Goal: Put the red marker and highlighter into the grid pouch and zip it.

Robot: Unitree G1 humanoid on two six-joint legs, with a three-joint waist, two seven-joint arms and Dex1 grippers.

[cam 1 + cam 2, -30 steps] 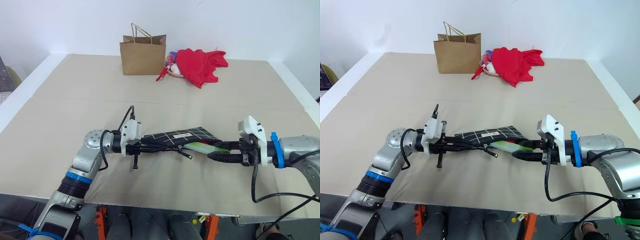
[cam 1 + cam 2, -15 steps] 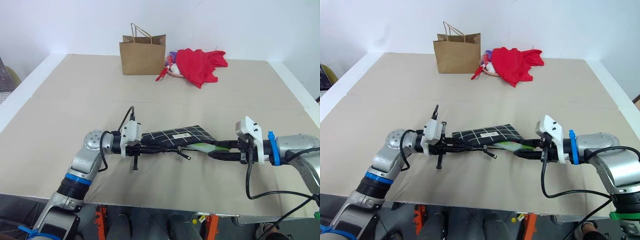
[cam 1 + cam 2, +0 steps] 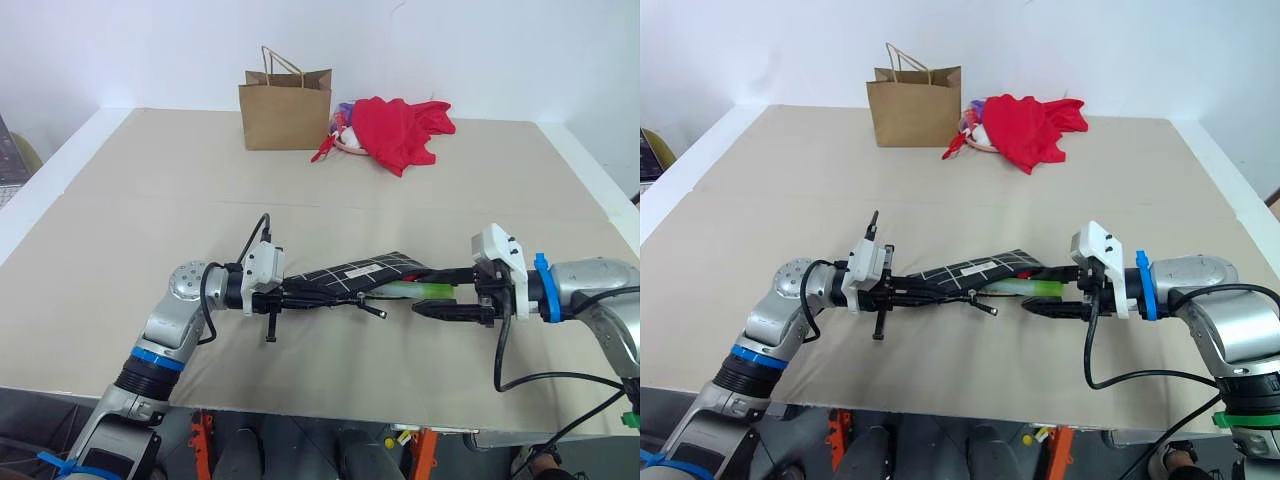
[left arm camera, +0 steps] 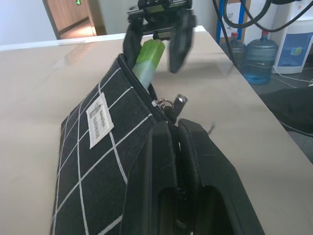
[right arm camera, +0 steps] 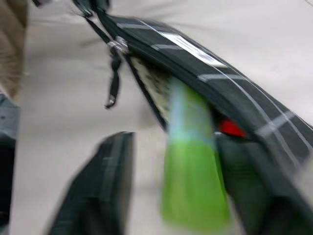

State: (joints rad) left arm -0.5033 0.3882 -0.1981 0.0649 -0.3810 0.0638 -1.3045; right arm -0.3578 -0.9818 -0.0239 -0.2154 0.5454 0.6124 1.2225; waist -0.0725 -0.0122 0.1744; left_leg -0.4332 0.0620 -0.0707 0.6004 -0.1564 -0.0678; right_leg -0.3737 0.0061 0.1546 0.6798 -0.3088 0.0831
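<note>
The left gripper (image 3: 290, 296) pinches the soft grid pouch (image 3: 362, 273) aloft; a chunky green highlighter (image 3: 425, 291) juts from its mouth between the right gripper's (image 3: 425, 295) spread jaws. Beyond stand a brown paper bag (image 3: 285, 107) and crumpled red cloth (image 3: 400, 128).

Black white-gridded grid pouch (image 3: 355, 274), light green highlighter (image 3: 420, 290), brown paper bag (image 3: 286, 109).

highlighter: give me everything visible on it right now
The highlighter is a chunky light green pen, plastic by the look, lying near level above the table. Its front end sits inside the grid pouch mouth; the rear sticks out between the right gripper's spread fingers, whose contact is unclear. Something red shows inside beside it.
</note>
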